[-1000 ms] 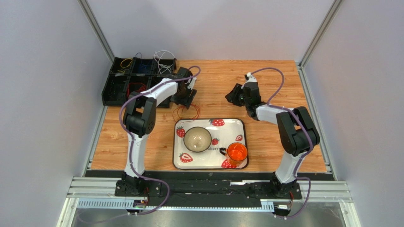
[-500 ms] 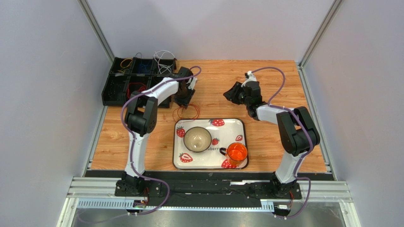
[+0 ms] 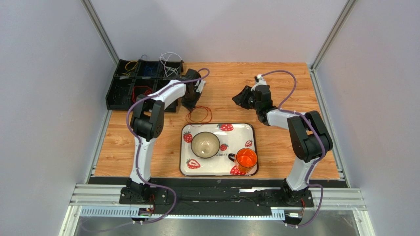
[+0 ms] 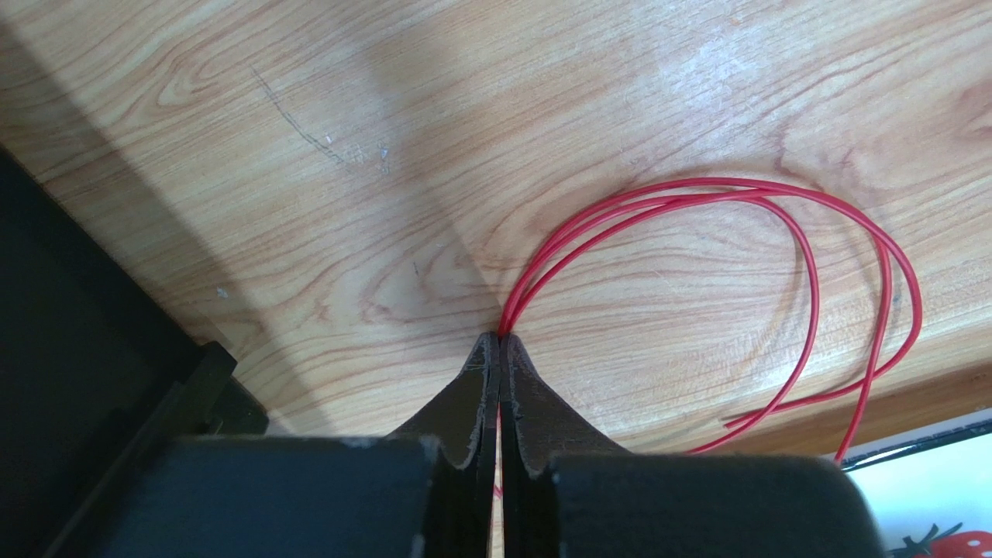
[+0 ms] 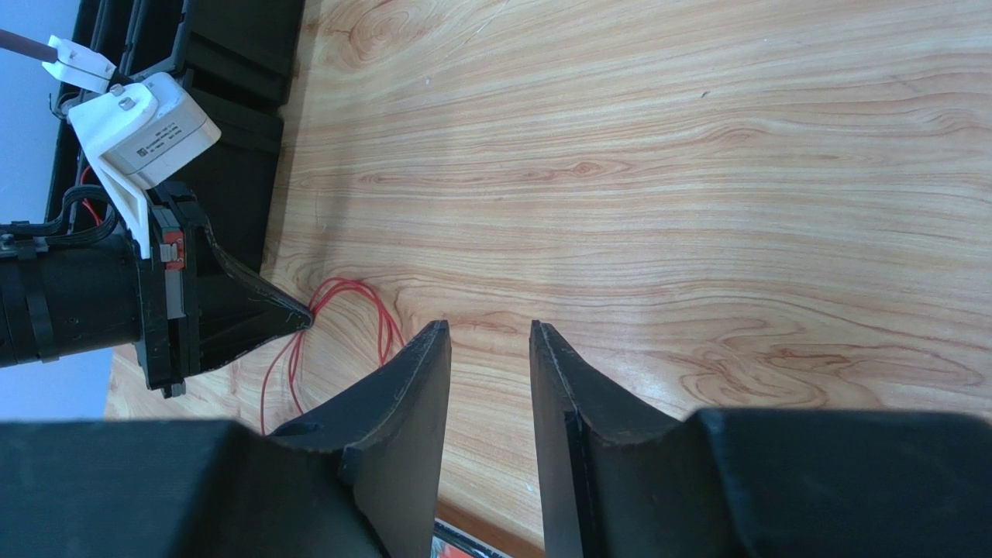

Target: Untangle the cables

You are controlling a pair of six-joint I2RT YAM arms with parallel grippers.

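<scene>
worktop [image 4: 349,174]: red cable [image 4: 710,186] looped on it, clenched in left gripper [image 4: 501,347]; right gripper [image 5: 489,349] parted, empty, apparently hovering clear of surface.

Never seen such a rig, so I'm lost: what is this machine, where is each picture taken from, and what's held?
Two robot arms are bolted at the near edge of a wooden table. One picture looks down from above; the other two come from cameras on each wrist. The left gripper is shut on a red cable looped on the table. The right gripper is open and empty. Nearby are a strawberry tray with a bowl and orange cup, and black bins holding more cables.
</scene>
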